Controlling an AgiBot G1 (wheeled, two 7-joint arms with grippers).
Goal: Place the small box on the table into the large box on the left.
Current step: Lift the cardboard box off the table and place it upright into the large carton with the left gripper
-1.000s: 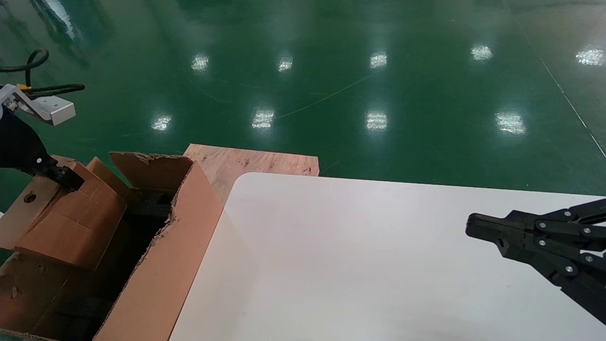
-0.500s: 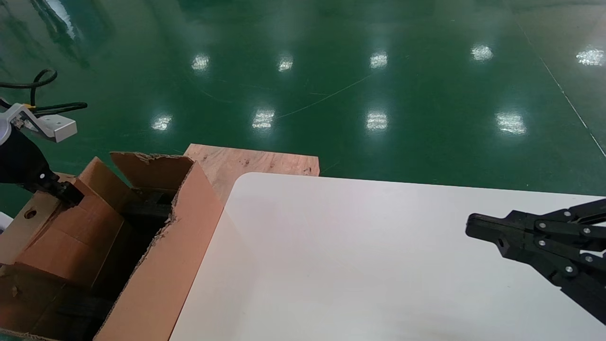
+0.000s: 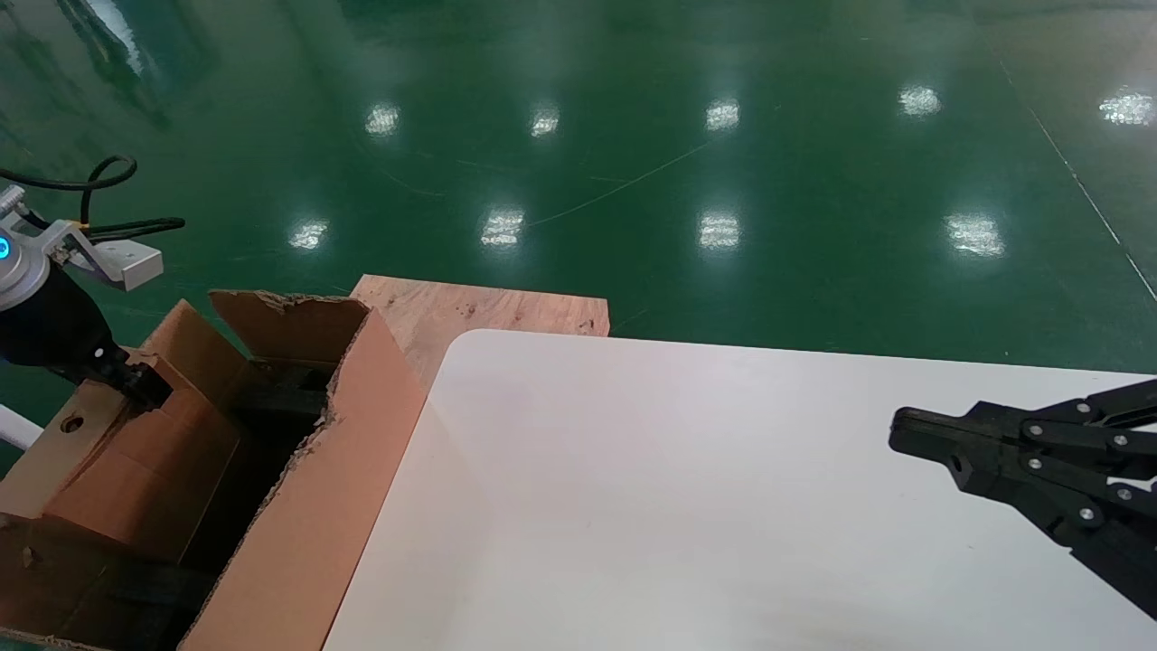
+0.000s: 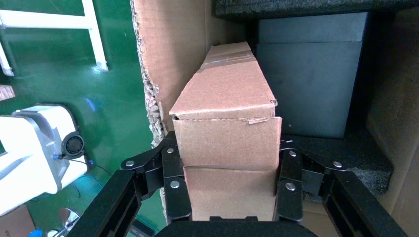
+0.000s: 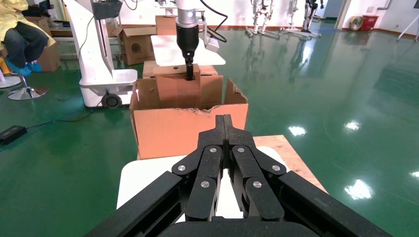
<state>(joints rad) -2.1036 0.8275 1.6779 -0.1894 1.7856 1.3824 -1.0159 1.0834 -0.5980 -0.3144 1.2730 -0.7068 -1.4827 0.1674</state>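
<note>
**My arms, as they look**

My left jaws (image 4: 227, 190) are matte black: flat linkage bars pinned with small silver screws, two slim black fingers (image 4: 175, 195) ending in squared pads. Above them my left wrist (image 3: 41, 307) is a black cylinder topped by a silver-grey collar with a small blue light. A pale grey bracket (image 3: 122, 262) juts from that collar, and black cables (image 3: 90, 181) loop over it. My right jaws (image 5: 226, 148) are the same make: black jointed bars, round silver screw heads at every pivot, tips tapering to blunt ends.
</note>
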